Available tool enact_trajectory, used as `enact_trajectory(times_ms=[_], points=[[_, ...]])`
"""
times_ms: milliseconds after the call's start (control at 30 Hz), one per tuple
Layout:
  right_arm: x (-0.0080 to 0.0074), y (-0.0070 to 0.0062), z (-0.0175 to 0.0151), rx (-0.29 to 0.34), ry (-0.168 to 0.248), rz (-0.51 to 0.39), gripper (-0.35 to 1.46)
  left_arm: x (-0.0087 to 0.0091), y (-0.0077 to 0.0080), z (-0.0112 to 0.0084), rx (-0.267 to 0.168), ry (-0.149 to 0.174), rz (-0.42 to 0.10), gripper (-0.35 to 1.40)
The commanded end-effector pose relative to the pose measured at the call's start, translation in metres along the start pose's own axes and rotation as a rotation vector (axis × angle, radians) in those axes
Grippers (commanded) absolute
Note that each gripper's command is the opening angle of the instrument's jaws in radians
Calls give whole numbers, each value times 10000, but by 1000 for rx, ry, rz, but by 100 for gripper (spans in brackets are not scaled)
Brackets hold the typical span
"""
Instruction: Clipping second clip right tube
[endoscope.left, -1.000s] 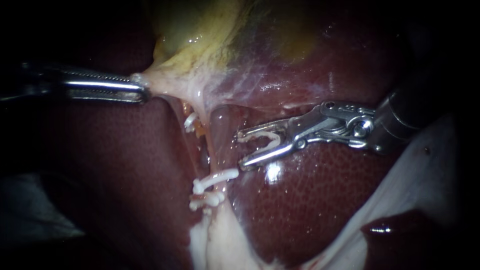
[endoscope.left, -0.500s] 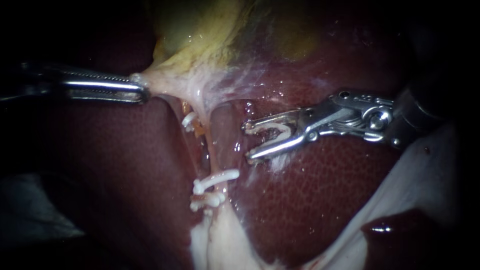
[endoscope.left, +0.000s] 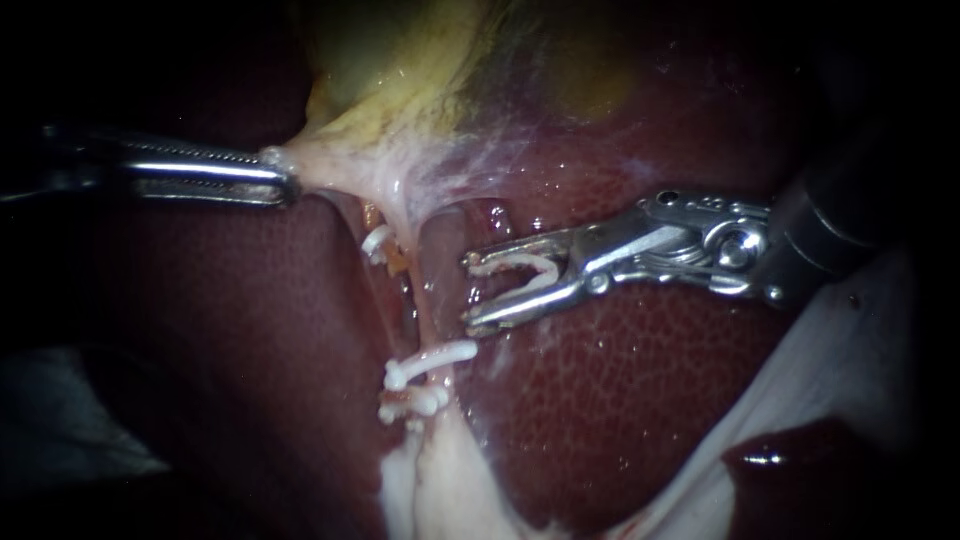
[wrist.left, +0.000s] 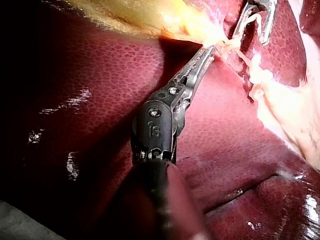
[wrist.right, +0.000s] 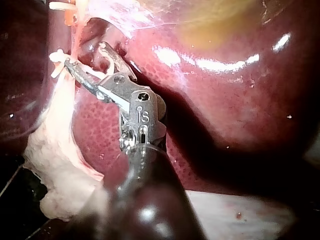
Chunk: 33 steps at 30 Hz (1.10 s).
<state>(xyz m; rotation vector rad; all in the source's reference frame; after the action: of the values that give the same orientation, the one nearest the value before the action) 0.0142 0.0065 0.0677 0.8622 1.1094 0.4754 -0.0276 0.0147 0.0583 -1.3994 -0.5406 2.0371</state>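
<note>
My left instrument (endoscope.left: 283, 176) comes in from the left, jaws shut on the pale neck of the yellowish gallbladder (endoscope.left: 400, 80), pulling it leftward; the same grip shows in the left wrist view (wrist.left: 209, 51). My right instrument (endoscope.left: 469, 293) holds an open white clip (endoscope.left: 518, 267) between its spread jaws, both touching it. The jaw tips sit just right of the thin pale right tube (endoscope.left: 428, 305), apart from it. Lower down, two white clips (endoscope.left: 430, 358) cross that tube. In the right wrist view the jaws (wrist.right: 85, 55) point at the tube beside those clips (wrist.right: 56, 59).
Another white clip (endoscope.left: 377, 242) sits on a strand further left. Dark red liver (endoscope.left: 650, 390) lies under and around everything. Pale fatty tissue (endoscope.left: 430, 480) hangs below the clips, and a white sheet (endoscope.left: 850, 340) lies at the lower right.
My right instrument first drew back up and to the right, then came left again; its jaw tips are now closer to the tube. The left instrument has held still.
</note>
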Motion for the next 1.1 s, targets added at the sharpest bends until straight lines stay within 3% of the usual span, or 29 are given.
enact_trajectory(times_ms=[33,300,833,1100], points=[[-2,0,3,-2,0,6,45,0,0,0,1,0,0,-35],[-10,-3,22,6,-12,-1,45,1,1,1,2,0,0,-35],[-14,-8,46,97,22,19,45,1,1,2,0,0,0,-35],[-19,-8,56,200,34,31,45,0,2,4,1,0,0,-35]])
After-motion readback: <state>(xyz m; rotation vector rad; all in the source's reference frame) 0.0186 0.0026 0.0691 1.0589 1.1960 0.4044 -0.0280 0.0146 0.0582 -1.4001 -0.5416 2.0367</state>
